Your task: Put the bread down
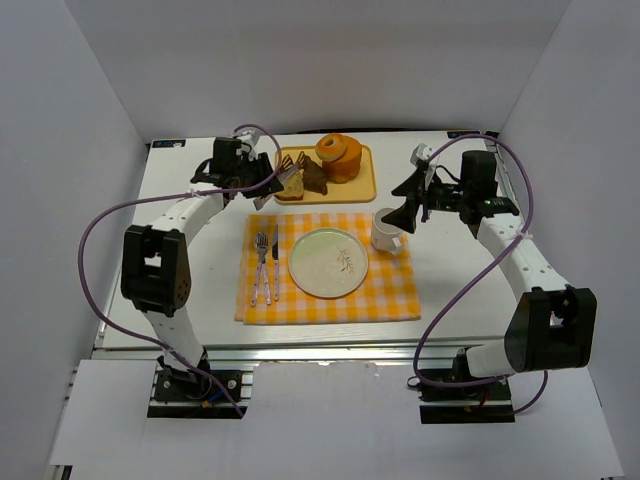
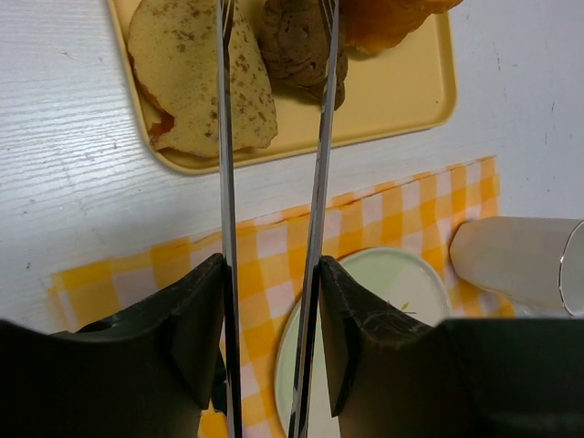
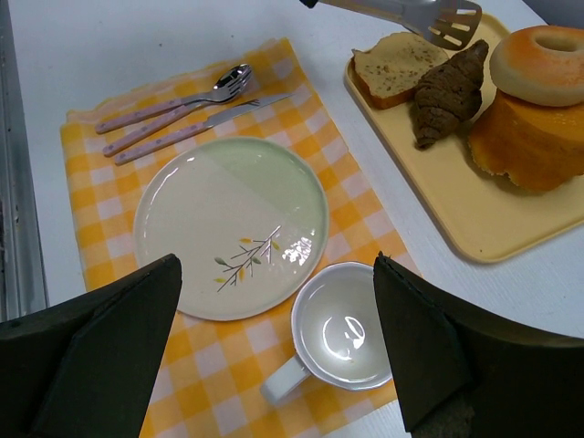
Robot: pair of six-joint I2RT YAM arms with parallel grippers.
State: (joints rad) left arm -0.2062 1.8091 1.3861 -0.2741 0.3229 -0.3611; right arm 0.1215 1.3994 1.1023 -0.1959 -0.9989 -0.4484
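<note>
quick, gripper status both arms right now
left gripper: part open, holding the tongs
right gripper: open, holding nothing

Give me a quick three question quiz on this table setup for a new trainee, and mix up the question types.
1. True or false: the plate already has bread on it.
2. What does the left gripper hold between its jaws? A) a fork B) tongs C) a mug
3. Fill in the blank: the croissant lies on the yellow ____.

Key
1. False. The plate is bare.
2. B.
3. tray.
</note>
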